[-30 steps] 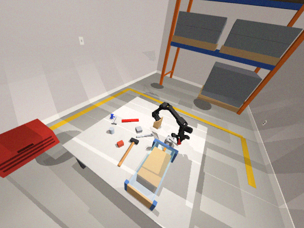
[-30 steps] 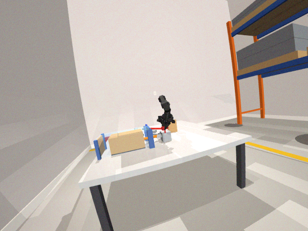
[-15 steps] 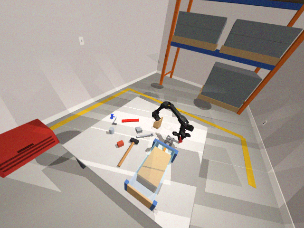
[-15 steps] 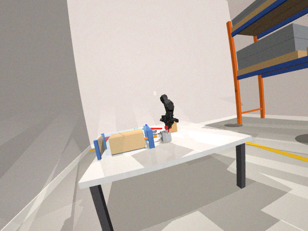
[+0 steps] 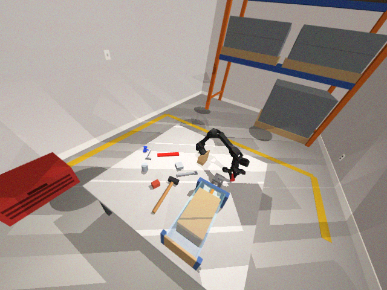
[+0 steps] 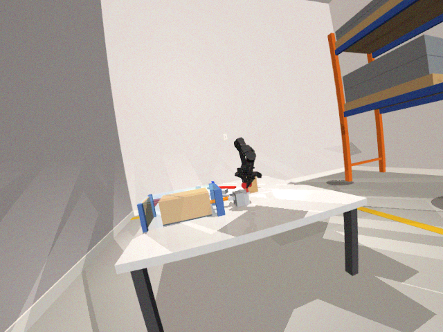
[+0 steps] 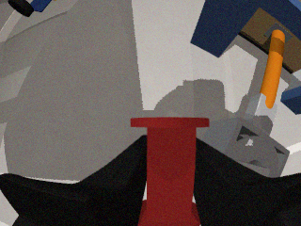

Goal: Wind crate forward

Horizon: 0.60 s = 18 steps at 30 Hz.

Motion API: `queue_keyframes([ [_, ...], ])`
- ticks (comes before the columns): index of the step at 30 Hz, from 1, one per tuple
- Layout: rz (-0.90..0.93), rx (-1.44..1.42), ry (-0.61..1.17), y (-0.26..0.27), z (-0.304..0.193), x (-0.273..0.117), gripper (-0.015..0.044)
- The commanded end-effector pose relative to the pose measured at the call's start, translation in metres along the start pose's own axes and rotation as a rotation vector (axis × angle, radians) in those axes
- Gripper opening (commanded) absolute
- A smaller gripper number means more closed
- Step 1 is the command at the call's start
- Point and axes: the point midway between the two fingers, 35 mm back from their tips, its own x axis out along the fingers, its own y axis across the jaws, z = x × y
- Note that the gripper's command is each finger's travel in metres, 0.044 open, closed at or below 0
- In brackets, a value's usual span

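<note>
My gripper (image 5: 232, 175) (image 6: 246, 185) (image 7: 166, 141) is shut on the red grip of the winch handle (image 5: 232, 179) (image 7: 171, 155), just beside the winch. A grey arm runs from the red grip toward the top of the grey winch (image 5: 217, 179) (image 6: 241, 198) (image 7: 268, 157); whether the key is fully down its hole is hidden. An orange strap (image 6: 225, 198) (image 7: 273, 75) runs from the winch through the blue frame (image 5: 215, 187) (image 6: 219, 203) (image 7: 213, 28). The tan crate (image 5: 199, 207) (image 6: 185, 207) sits flat in the clear-panelled cubby, a small gap short of the frame.
A hammer (image 5: 162, 197), wrench (image 5: 186, 173), red block (image 5: 155, 183), grey block (image 5: 179, 165), grey cup (image 5: 144, 167), red bar (image 5: 168, 154), blue piece (image 5: 145, 148) and bent grey tool (image 5: 148, 154) lie on the bench. A wooden wedge (image 5: 203, 157) stands near the arm's base.
</note>
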Motion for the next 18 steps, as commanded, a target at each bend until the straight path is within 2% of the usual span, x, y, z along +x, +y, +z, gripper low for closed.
queue_keyframes([
  [1, 0.008, -0.031, 0.030, 0.005, -0.023, -0.008, 0.0000],
  [18, 0.009, -0.032, 0.032, 0.003, -0.045, -0.019, 0.0000],
])
